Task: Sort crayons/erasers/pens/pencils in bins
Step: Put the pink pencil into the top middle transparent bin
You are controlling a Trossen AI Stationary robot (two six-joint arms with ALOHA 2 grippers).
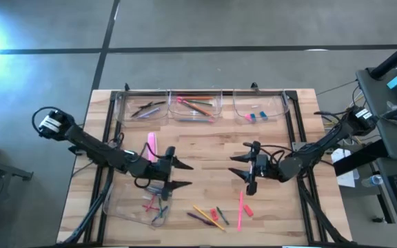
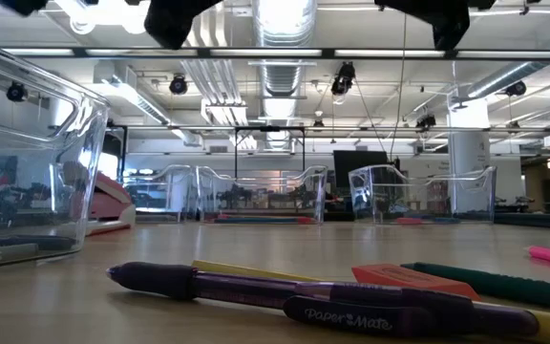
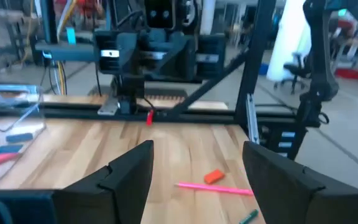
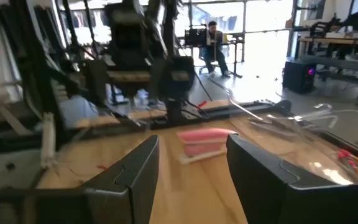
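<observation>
On the table (image 1: 205, 148), three bins (image 1: 200, 105) line the far edge: dark pens (image 1: 145, 109) left, pencils (image 1: 196, 105) middle, erasers (image 1: 256, 116) right. A fourth bin (image 1: 126, 203) near the left front holds crayons (image 1: 154, 206). Loose sticks (image 1: 212, 217) lie at the front, a pink pencil (image 1: 240, 209) pointing front to back. Left gripper (image 1: 179, 174) and right gripper (image 1: 241, 167) hover with fingers spread, empty.

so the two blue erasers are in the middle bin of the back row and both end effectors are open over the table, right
Not quite. The blue erasers lie in the right-hand bin of the back row, not the middle bin, which holds long sticks; the high view shows it. The rest stands: the left end effector and right end effector are both open over the table.
</observation>
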